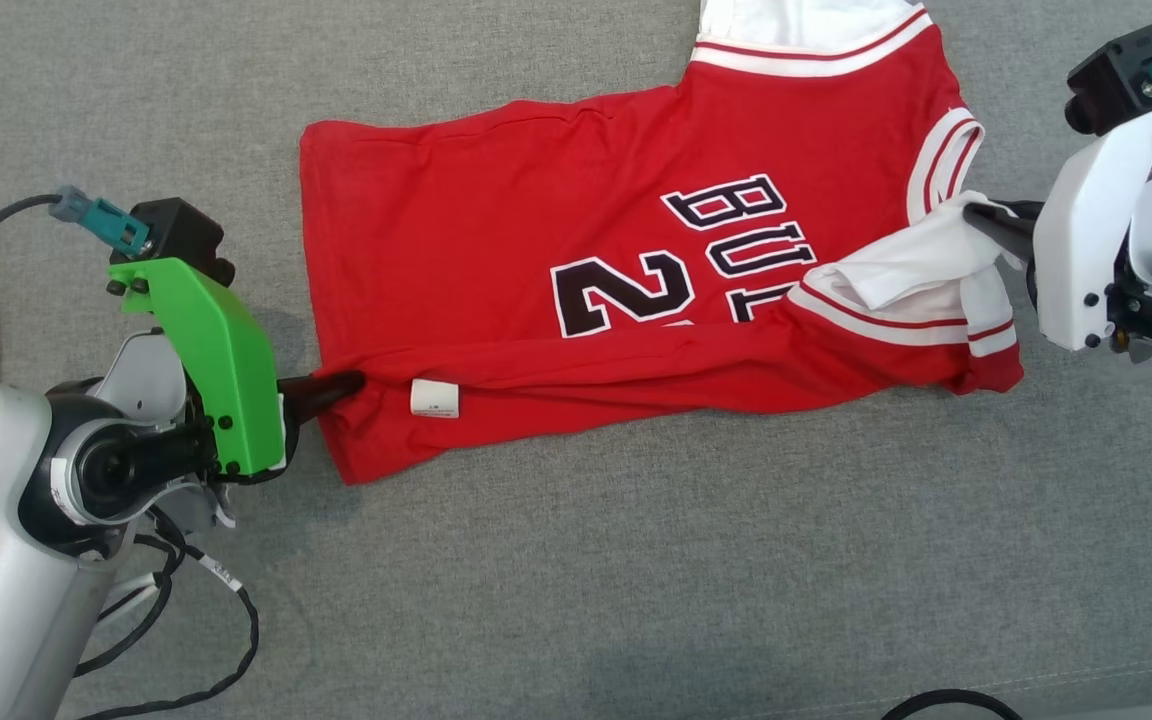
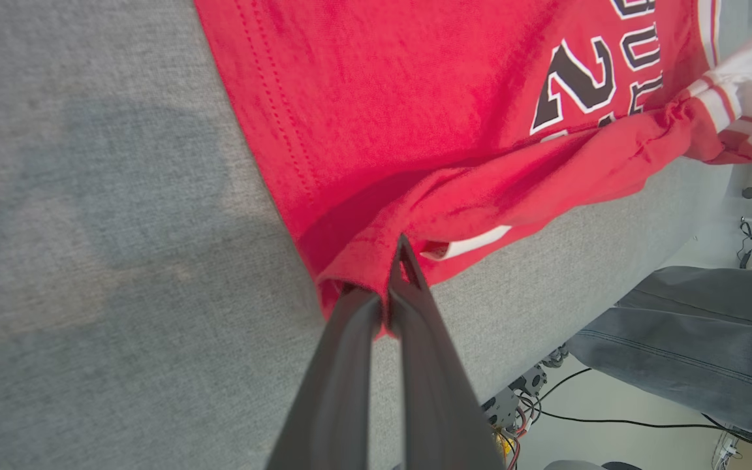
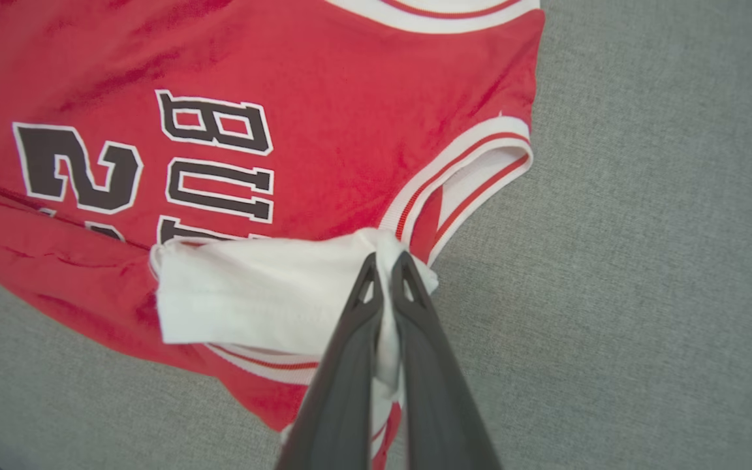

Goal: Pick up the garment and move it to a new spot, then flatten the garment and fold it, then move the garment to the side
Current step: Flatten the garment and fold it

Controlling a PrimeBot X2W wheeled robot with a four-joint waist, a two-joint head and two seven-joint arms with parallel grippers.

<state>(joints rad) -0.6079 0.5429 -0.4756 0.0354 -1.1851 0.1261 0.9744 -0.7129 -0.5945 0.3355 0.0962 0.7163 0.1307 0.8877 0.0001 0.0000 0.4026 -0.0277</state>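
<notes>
Head: red jersey (image 1: 536, 250) lies spread on the grey fabric surface (image 1: 636, 580), near edge folded over. The left gripper (image 1: 348, 384) is clamped on the hem corner and the right gripper (image 1: 981, 215) on the white sleeve lining.
Left wrist: past the surface edge there's pale floor (image 2: 611, 398) and grey denim (image 2: 689, 326), maybe a person's leg.
Right wrist: fingers (image 3: 343, 365) pinch white cloth above the surface.

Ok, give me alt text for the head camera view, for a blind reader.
A red basketball jersey lies partly folded on a grey surface. The fingers of the left gripper pinch its hem corner; those of the right gripper pinch white fabric by an armhole.
</notes>
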